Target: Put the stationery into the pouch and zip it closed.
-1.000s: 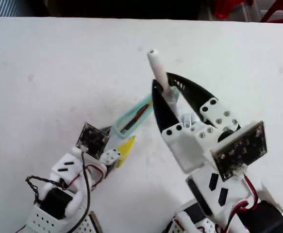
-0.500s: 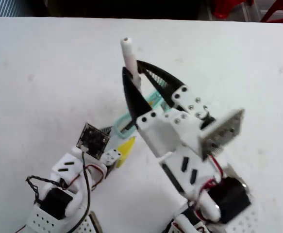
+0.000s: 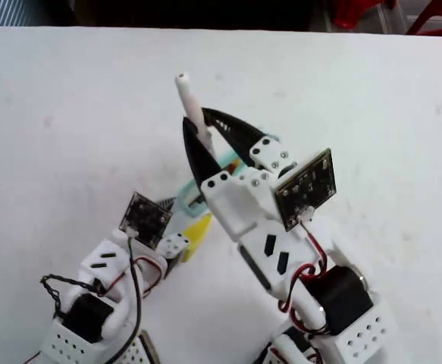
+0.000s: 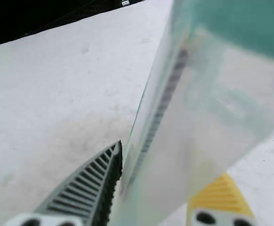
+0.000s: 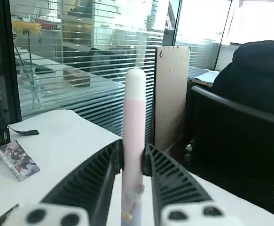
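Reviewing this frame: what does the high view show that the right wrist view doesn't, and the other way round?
High view: the white table and the teal-edged pouch, with the left claw closed on its edge. Right wrist view: window blinds, a leaning board and a card on a desk in the room behind. Both: the right claw gripping the pink-white pen.

The translucent teal-edged plastic pouch [image 3: 184,196] lies on the white flat bench [image 3: 69,98]. Its near end is between the jaws of the left tool [image 4: 170,162], and its far end is beneath the right tool [image 3: 195,119]. The right tool is right of and behind the left tool. The pale pink cylindrical pen [image 3: 186,95] sits between the right tool's jaws, projecting beyond their tips.
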Action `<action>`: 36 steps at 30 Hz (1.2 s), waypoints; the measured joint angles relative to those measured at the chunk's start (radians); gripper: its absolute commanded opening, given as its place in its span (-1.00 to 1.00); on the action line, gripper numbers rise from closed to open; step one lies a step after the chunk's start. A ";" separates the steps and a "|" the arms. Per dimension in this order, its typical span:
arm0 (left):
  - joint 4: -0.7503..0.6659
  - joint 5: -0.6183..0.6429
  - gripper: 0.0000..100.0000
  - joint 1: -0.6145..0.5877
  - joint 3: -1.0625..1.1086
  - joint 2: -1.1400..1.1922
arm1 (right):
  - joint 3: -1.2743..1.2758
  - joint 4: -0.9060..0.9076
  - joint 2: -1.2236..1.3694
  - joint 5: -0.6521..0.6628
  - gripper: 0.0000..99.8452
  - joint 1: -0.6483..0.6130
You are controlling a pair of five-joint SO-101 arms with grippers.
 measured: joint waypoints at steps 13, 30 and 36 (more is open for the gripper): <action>0.000 0.000 -0.54 -0.026 0.000 0.000 | -0.002 0.270 -0.098 0.155 -0.97 -0.006; -0.006 0.000 -0.54 -0.061 0.000 0.006 | 0.043 0.341 -0.150 0.161 -0.97 0.195; -0.006 0.000 -0.54 -0.061 0.000 0.009 | 0.132 0.278 -0.141 0.161 -0.97 0.203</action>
